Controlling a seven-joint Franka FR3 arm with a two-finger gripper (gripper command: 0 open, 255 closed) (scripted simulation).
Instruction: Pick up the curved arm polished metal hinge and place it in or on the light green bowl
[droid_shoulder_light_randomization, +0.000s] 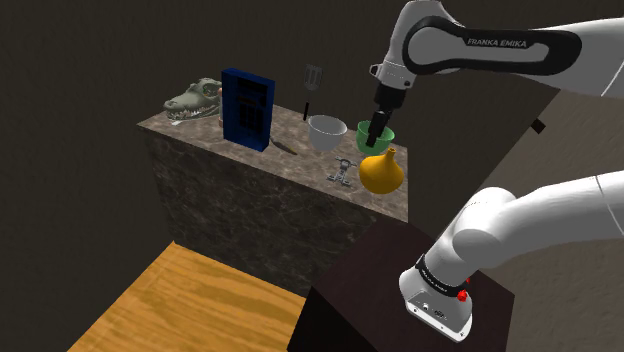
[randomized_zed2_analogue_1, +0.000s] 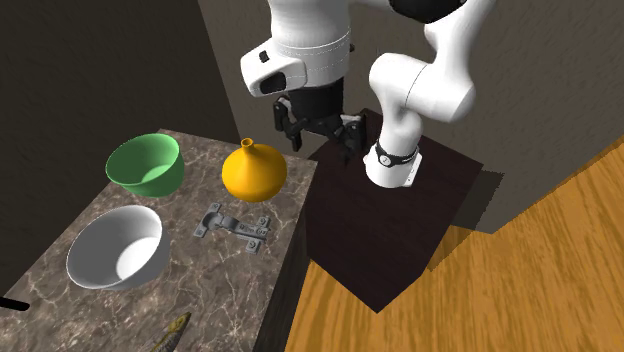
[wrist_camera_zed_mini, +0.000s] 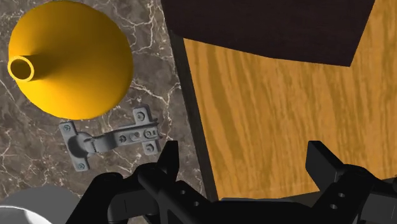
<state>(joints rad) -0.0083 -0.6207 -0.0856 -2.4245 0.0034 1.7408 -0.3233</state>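
Your gripper (randomized_zed2_analogue_1: 320, 135) hangs above the edge of the bench (randomized_zed2_analogue_1: 200, 290). Its fingers (wrist_camera_zed_mini: 168, 159) are spread wide with nothing between them. In the wrist view the gap between them looks down on the wooden floor (wrist_camera_zed_mini: 280, 121) rather than on the marble top.

The curved-arm metal hinge (randomized_zed2_analogue_1: 235, 226) lies flat and opened out on the bench, untouched. It sits just beside the orange gourd-shaped vase (randomized_zed2_analogue_1: 254, 172), between the vase and the white bowl (randomized_zed2_analogue_1: 115, 247). The light green bowl (randomized_zed2_analogue_1: 145, 165) stands upright to the second exterior view's left of the vase, near the white bowl.

I judge this to be the approach, with the hand open because no grasp has been made yet. You need to move in over the bench and come down across the hinge's arm. The vase stands so close that a wide finger could nudge it. The hinge looks thin and flat, so expect to pinch low, almost at the surface.
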